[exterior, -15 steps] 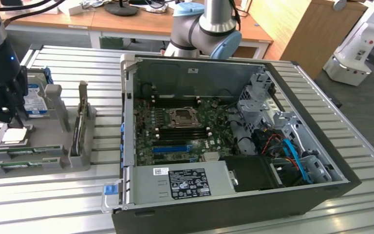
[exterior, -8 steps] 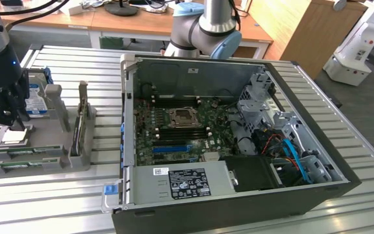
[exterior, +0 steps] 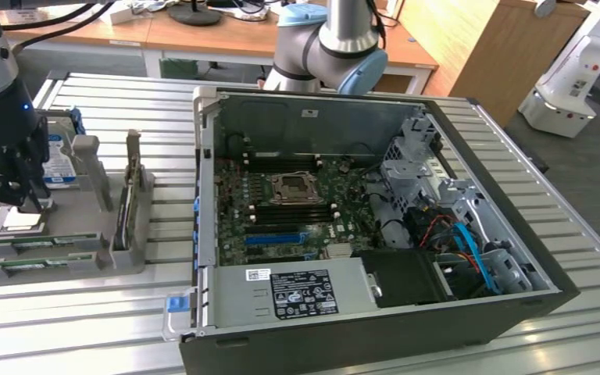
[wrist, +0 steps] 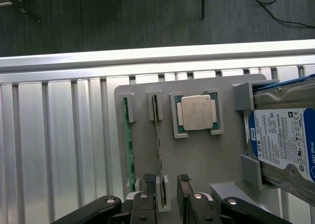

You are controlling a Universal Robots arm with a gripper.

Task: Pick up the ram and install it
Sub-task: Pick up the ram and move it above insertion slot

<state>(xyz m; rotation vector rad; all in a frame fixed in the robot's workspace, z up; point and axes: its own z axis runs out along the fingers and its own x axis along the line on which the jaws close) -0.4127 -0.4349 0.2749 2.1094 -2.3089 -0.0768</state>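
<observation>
From the exterior view, your gripper (exterior: 8, 199) hangs over the grey holder tray (exterior: 81, 269) beside the open computer case (exterior: 383, 344). From the wrist view, its fingers (wrist: 146, 207) stand wide apart, gripping nothing; the ram (wrist: 157, 135) sits on edge in its tray slot, one end between them.

Wooden desks (exterior: 91, 37) behind ribbed metal table (exterior: 60, 328); dark, perhaps carpeted, floor (wrist: 123, 17).

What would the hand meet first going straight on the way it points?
Likely the grey plastic holder; the hand, open, lines up astride the narrow green circuit-board stick standing on edge in it. Depth is unclear.
</observation>
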